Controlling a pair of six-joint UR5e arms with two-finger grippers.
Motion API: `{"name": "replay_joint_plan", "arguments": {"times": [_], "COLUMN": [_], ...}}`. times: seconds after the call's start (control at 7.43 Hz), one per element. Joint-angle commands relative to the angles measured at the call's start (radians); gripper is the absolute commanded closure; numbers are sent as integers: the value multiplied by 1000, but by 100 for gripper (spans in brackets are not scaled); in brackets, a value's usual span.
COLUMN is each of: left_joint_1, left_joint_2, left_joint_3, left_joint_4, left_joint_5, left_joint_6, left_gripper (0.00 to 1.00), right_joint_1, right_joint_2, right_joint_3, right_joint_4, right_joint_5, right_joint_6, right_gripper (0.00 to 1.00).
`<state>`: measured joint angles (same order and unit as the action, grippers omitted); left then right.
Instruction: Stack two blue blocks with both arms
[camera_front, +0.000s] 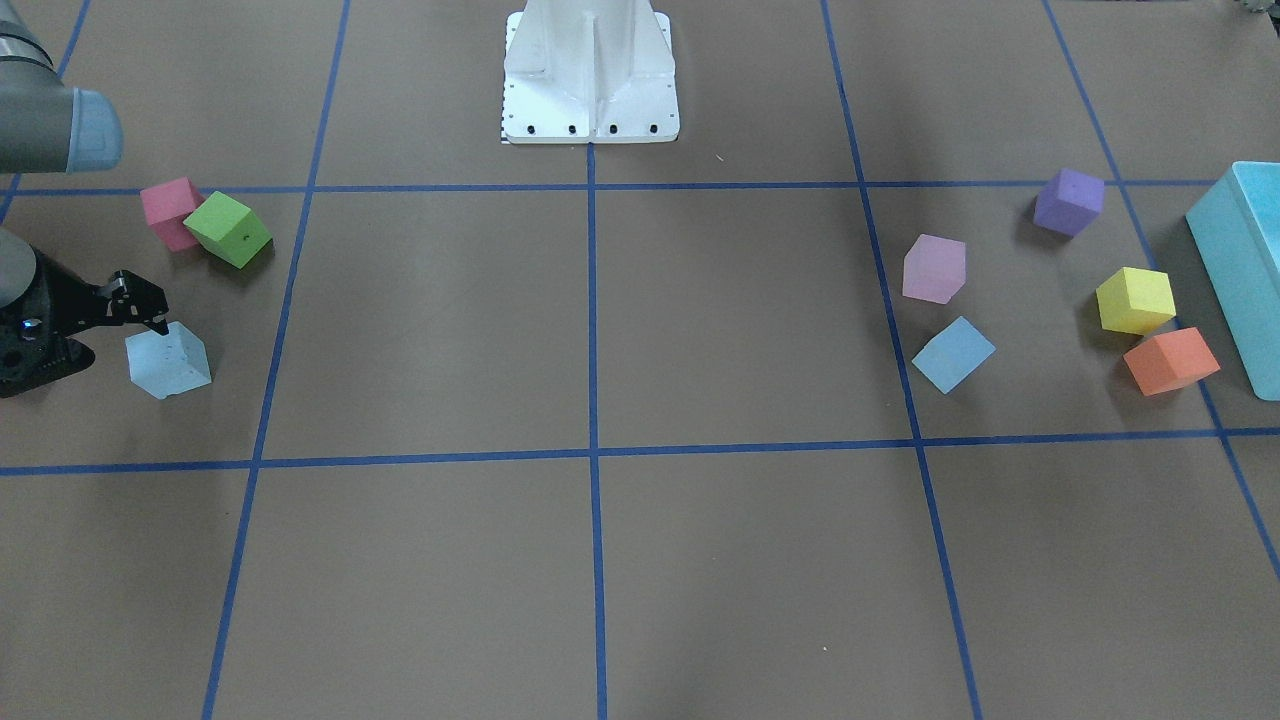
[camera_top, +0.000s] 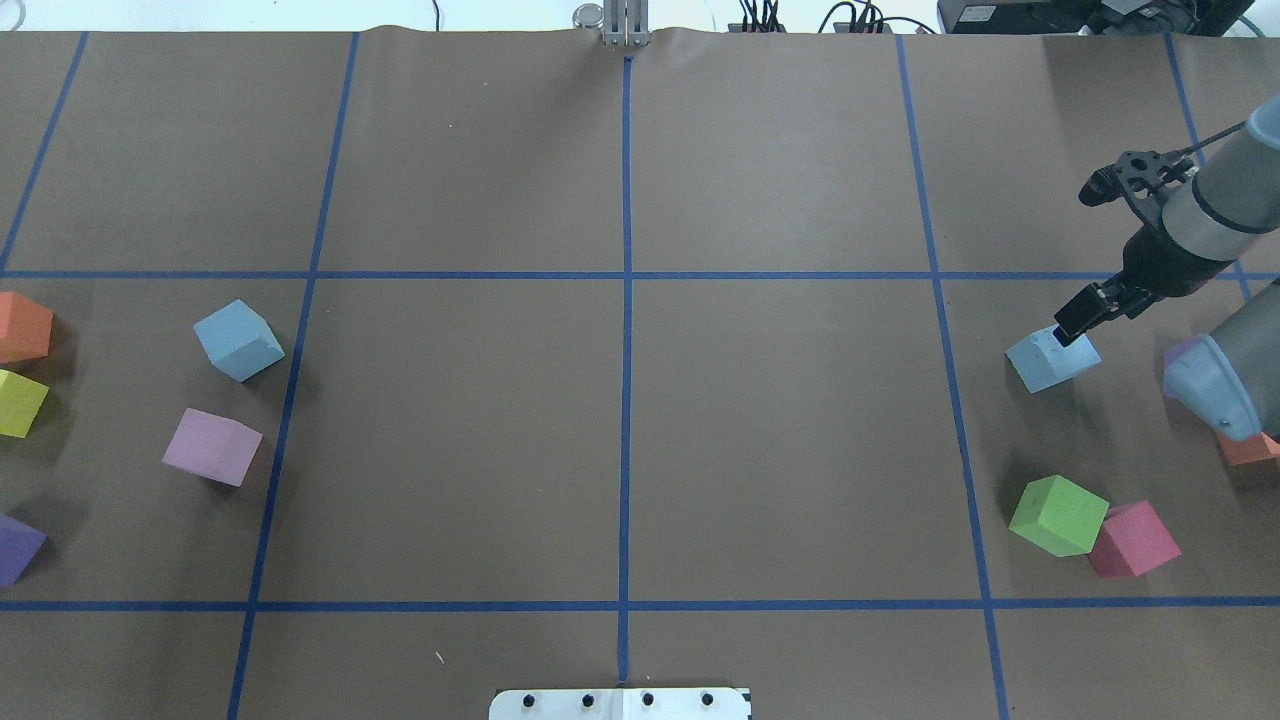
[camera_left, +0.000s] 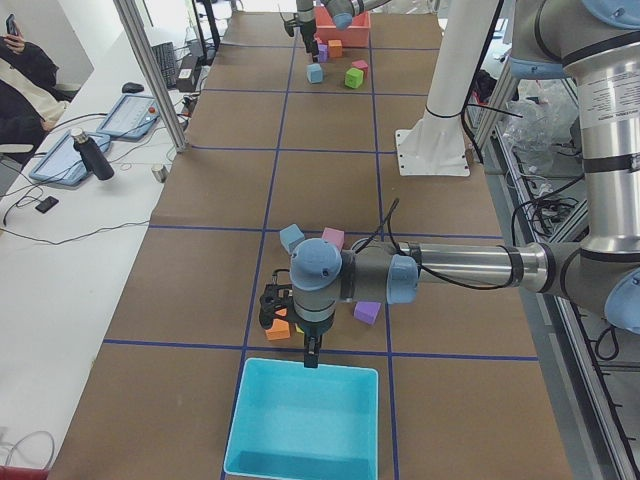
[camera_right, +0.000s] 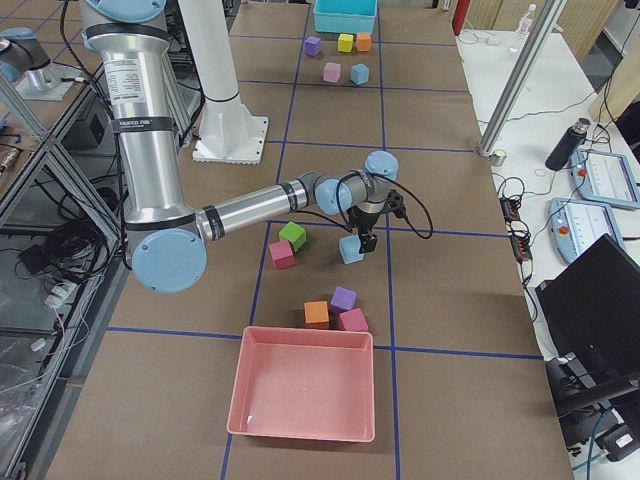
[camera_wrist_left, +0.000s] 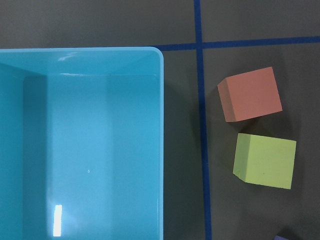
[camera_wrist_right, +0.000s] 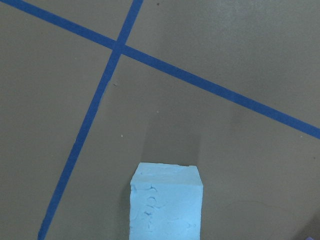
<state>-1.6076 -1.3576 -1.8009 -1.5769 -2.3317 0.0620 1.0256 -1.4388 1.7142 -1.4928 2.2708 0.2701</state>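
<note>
One light blue block with small dents lies on the robot's right side of the table. It also shows in the front view and at the bottom of the right wrist view. My right gripper hangs just above its far top edge. Its fingers are open and hold nothing. The other blue block lies on the left side, seen also in the front view. My left gripper shows only in the left side view, over the far rim of the turquoise box. I cannot tell whether it is open.
A green cube and a red-pink cube touch each other near the right block. A lilac cube, purple cube, yellow cube and orange cube lie by the turquoise box. A pink tray stands at the right end.
</note>
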Motion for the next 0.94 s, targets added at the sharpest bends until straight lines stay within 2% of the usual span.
{"name": "replay_joint_plan", "arguments": {"times": [0.0, 0.13, 0.54, 0.81], "left_joint_1": [0, 0, 0, 0], "left_joint_2": [0, 0, 0, 0], "left_joint_3": [0, 0, 2, 2], "left_joint_4": [0, 0, 2, 2], "left_joint_5": [0, 0, 0, 0], "left_joint_6": [1, 1, -1, -1], "left_gripper": [2, 2, 2, 2], "right_joint_1": [-25, -38, -76, -96], "right_joint_2": [1, 3, 3, 1], "right_joint_3": [-51, -56, -58, -71], "right_joint_4": [110, 141, 143, 143], "right_joint_5": [-11, -13, -69, -76], "right_joint_6": [131, 174, 176, 175], "right_gripper": [0, 0, 0, 0]}}
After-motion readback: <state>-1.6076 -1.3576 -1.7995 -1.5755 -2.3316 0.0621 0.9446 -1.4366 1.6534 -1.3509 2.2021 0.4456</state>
